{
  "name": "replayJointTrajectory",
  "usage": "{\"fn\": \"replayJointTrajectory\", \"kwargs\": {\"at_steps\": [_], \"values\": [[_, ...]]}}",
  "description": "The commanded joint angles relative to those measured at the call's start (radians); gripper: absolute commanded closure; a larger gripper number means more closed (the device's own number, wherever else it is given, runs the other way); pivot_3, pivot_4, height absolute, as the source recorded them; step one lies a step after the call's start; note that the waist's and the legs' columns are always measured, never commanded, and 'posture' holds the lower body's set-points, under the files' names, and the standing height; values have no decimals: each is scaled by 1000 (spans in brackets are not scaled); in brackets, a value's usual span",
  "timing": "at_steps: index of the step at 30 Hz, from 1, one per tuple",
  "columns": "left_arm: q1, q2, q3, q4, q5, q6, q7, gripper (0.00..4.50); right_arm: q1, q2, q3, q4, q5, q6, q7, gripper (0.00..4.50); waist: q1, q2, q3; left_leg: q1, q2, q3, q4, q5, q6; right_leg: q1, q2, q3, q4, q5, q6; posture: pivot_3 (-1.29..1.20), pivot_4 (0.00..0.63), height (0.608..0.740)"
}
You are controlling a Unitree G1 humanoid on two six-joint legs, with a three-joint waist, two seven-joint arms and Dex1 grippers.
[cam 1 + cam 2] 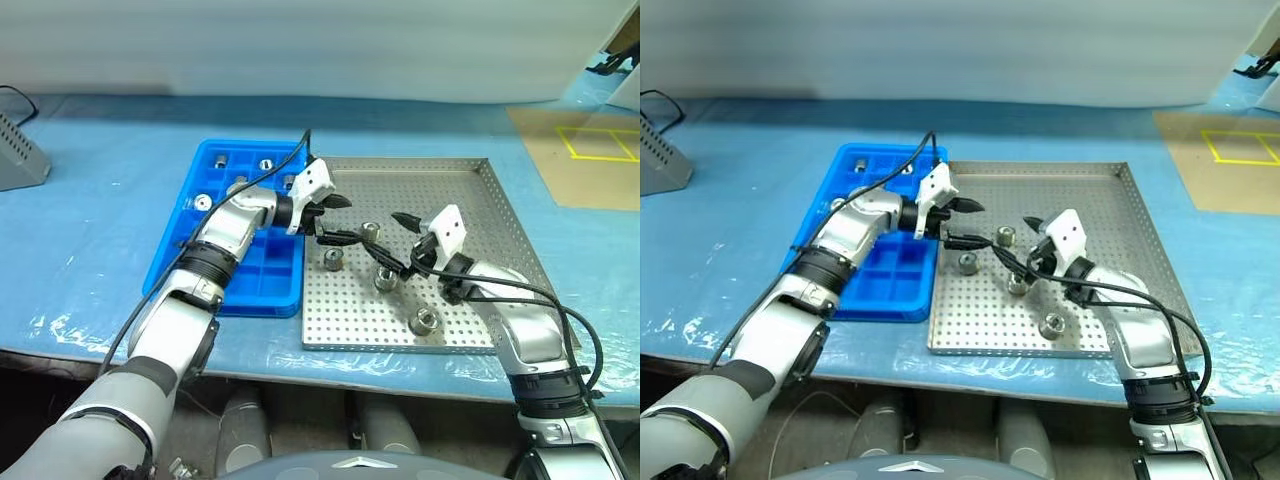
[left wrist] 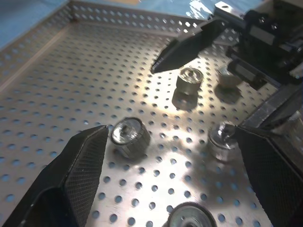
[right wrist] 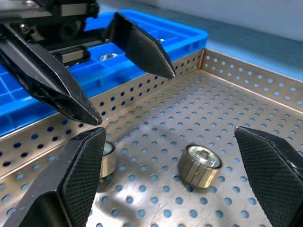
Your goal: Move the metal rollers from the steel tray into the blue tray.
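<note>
Steel tray (image 1: 470, 180) sits toward the near edge of the table (image 1: 100, 220), perforated floor, low rims. Metal rollers (image 1: 423, 321) in it: at least five, with one nearest the tray's near edge, one at mid-floor (image 1: 385, 279), one closer to the tray's left edge (image 1: 332, 260), one farther in (image 1: 371, 232) (the tools' black fingers cross in front of the middle pair, so no contact is clear).

Right tool (image 1: 420, 230) hangs over the tray's middle, jaws spread wide, empty. Left tool (image 1: 333, 218) reaches in over the tray's left rim, jaws likewise wide apart, holding nothing. In the right wrist view one roller (image 3: 199, 165) lies between the right tool's fingers (image 3: 80, 179), untouched.

Blue tray (image 1: 165, 262) lies just left of the steel tray, touching or nearly so. Its far compartments hold about five rollers (image 1: 203, 201); near compartments look bare.

Table covered in blue sheeting. Far right: a tan board (image 1: 580, 160) with yellow tape lines. Far left edge: a grey box (image 1: 18, 155).
</note>
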Motion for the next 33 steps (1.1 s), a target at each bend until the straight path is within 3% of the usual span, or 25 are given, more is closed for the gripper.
{"fn": "replayJointTrajectory", "kwargs": {"at_steps": [1, 11, 23, 26, 33], "values": [[-68, 3, -61, 69, 73, -31, -70, 0, 11, 4, 4, -71, -18, -35, -22, 51, -1, 0, 0, 0, 0, 0, 0, 0, 0, 0, 0, 0, 0, 0, 0, -461, 150, 740], [-117, 16, -159, 221, 225, -146, -207, 0, 41, 16, 20, -94, -40, -53, -42, 51, -4, 1, 0, 0, -1, 0, 0, 0, 0, 1, 0, 1, 0, 0, 0, -493, 150, 740], [-115, -34, -208, 295, 359, -254, -172, 0, 75, 17, 30, -163, -62, -60, -71, 51, -17, 3, -2, 6, -2, 0, 1, 0, 0, 6, -2, 1, 0, 0, 0, -530, 150, 740], [-119, -61, -203, 308, 372, -257, -160, 549, 88, 15, 42, -187, -68, -59, -72, 0, -17, 3, -2, 6, -3, 0, 1, -1, 1, 7, -4, 1, 0, 0, 1, -539, 150, 740], [-135, -81, -197, 345, 395, -283, -157, 2901, 110, 19, 44, -227, -72, -53, -86, 0, -22, 4, -3, 5, -4, 0, 1, -2, 3, 7, -6, 0, -3, -1, 1, -553, 150, 740]]}}
